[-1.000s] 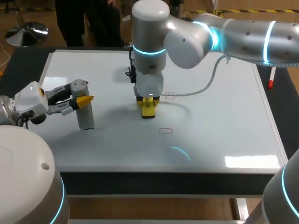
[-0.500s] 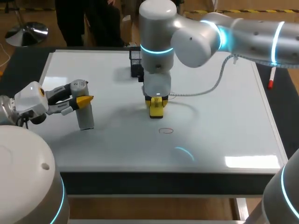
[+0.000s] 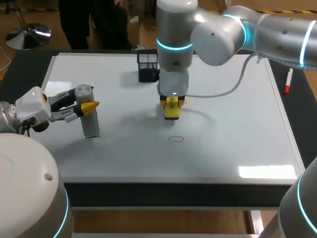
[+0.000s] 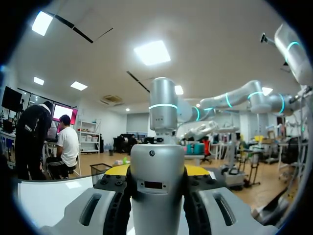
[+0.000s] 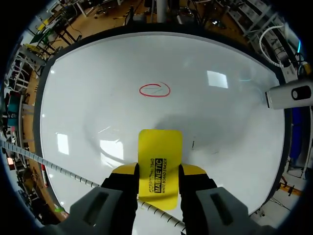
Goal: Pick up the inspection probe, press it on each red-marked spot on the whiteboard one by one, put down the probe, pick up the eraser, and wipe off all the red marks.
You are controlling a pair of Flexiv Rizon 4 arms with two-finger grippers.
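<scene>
The grey cylindrical probe [image 3: 89, 119] is held upright above the left of the whiteboard [image 3: 237, 134], with my left gripper [image 3: 84, 106] shut on its upper part. In the left wrist view the probe [image 4: 157, 191] fills the space between the fingers of that gripper [image 4: 157, 171]. My right gripper [image 3: 172, 103] is shut on the yellow eraser [image 3: 171, 110], held a little above the board's middle. One red oval mark [image 3: 175, 139] lies nearer the front edge. In the right wrist view the eraser [image 5: 159, 164] sticks out between the fingers of the right gripper [image 5: 157, 170], and the red mark [image 5: 154, 90] lies ahead of it.
A black mesh basket [image 3: 147, 67] stands at the back of the board, just behind my right arm. A red marker [image 3: 287, 82] lies off the board's right edge. A white coiled cable [image 3: 218, 93] hangs from the right arm over the board.
My right arm has moved the eraser to the right and slightly back. The red mark beside the eraser a second ago still shows in part. The left arm and probe have kept still.
</scene>
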